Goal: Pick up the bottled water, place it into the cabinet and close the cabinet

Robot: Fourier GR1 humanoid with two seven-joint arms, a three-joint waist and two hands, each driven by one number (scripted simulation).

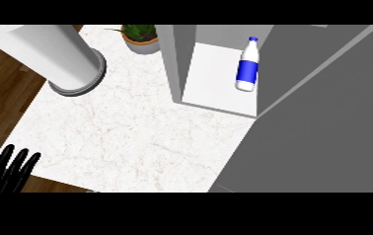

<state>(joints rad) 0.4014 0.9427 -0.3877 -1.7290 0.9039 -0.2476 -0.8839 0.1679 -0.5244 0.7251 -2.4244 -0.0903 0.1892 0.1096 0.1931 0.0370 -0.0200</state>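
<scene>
The water bottle [248,70], white with a blue label and blue cap, stands on the white floor of the open cabinet [215,76], near its right side. The cabinet's grey door [313,125] fills the right of the head view, swung partway across. My left hand [16,167] shows at the lower left edge, fingers straight and pointing up, holding nothing and far from the bottle. My right hand does not show in the view.
A large white cylinder [62,56] stands on the marble counter [138,130] at upper left. A potted plant [140,36] sits at the back beside the cabinet's left wall. Wooden floor shows past the counter's left edge.
</scene>
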